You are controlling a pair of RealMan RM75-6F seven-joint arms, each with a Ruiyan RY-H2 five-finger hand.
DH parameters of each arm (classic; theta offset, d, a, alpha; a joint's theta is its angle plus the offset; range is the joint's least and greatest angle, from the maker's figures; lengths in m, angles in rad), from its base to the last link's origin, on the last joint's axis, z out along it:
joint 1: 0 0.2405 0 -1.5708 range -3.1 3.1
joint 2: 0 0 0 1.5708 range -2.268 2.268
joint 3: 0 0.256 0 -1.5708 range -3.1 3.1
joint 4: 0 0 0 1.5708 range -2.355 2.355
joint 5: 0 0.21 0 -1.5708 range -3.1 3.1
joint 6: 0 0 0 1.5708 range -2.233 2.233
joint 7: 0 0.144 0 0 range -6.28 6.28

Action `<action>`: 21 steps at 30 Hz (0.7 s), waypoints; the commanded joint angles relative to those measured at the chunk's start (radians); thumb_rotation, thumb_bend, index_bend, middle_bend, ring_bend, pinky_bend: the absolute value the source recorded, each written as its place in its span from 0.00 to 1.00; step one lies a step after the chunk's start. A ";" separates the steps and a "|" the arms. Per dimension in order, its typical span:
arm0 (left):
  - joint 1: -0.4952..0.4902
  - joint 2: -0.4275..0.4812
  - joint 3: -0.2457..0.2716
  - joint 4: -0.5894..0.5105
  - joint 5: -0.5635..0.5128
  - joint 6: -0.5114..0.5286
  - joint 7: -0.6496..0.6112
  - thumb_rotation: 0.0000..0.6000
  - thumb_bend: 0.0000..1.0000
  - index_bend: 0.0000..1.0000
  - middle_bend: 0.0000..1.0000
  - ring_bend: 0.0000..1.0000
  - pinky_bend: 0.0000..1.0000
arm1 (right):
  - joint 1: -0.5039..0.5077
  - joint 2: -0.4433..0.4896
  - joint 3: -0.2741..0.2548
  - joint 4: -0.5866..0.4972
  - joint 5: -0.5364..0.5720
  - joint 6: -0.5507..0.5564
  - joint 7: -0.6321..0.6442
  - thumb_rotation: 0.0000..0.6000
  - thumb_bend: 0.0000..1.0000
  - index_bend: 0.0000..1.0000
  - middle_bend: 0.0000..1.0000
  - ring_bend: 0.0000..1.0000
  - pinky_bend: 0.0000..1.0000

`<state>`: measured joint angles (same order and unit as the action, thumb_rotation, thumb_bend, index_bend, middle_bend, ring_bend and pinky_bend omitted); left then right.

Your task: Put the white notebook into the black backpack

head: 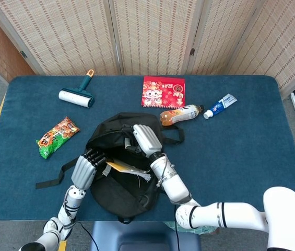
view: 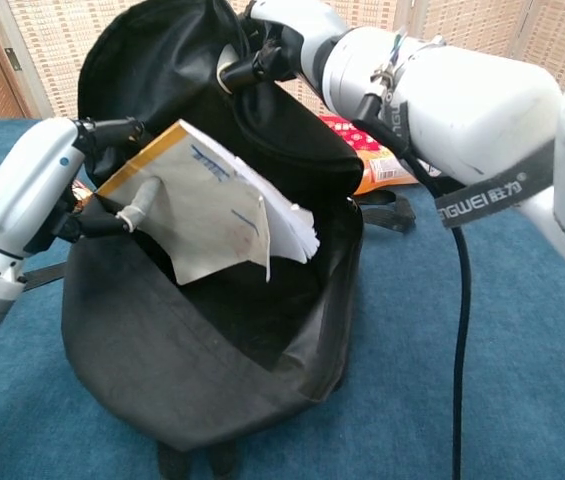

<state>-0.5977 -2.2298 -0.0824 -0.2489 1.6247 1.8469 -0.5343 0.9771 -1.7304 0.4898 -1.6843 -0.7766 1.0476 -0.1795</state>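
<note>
2 hands of mine are on the job. Furthest left on the blue table [head: 251, 157] lies a snack packet [head: 57, 137], with a lint roller [head: 77, 95] behind it. Next comes my left hand [view: 57, 195], which grips the white notebook [view: 207, 205] by its yellow-edged corner, thumb on the cover and fingers [view: 112, 130] behind it. I hold the notebook tilted over the open mouth of the black backpack [view: 212, 370], its loose pages fanned toward the right side of the opening, and 1 page hangs down into the dark inside. From above, the notebook [head: 122, 168] shows partly within the bag [head: 121, 193]. My right hand [view: 272, 35] pinches the backpack's upper rim and holds the flap raised, so the bag stands open. Behind the bag lie a red booklet [head: 163, 92] and, nearer, an orange drink bottle [head: 179, 114], and a toothpaste tube [head: 220, 105] lies further right
</note>
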 commanded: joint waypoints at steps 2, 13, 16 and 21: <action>-0.017 -0.016 0.003 0.016 -0.001 0.003 0.037 1.00 0.59 0.66 0.62 0.57 0.39 | 0.006 -0.004 0.001 0.004 0.006 0.002 0.000 1.00 0.87 0.66 0.40 0.41 0.32; 0.017 -0.014 0.099 0.040 0.056 -0.049 0.136 1.00 0.60 0.66 0.63 0.58 0.42 | 0.014 -0.007 -0.009 0.012 0.014 0.007 -0.013 1.00 0.87 0.65 0.40 0.42 0.32; 0.032 0.008 0.126 0.028 0.073 -0.057 0.146 1.00 0.60 0.65 0.63 0.58 0.42 | 0.014 -0.004 -0.014 0.010 0.015 0.008 -0.018 1.00 0.87 0.65 0.40 0.42 0.32; 0.039 0.066 0.188 -0.017 0.119 -0.110 0.167 1.00 0.52 0.63 0.61 0.57 0.42 | 0.013 0.003 -0.017 0.000 0.017 0.011 -0.023 1.00 0.87 0.65 0.40 0.42 0.32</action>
<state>-0.5621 -2.1823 0.0910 -0.2484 1.7286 1.7529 -0.3776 0.9905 -1.7281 0.4736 -1.6839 -0.7600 1.0584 -0.2016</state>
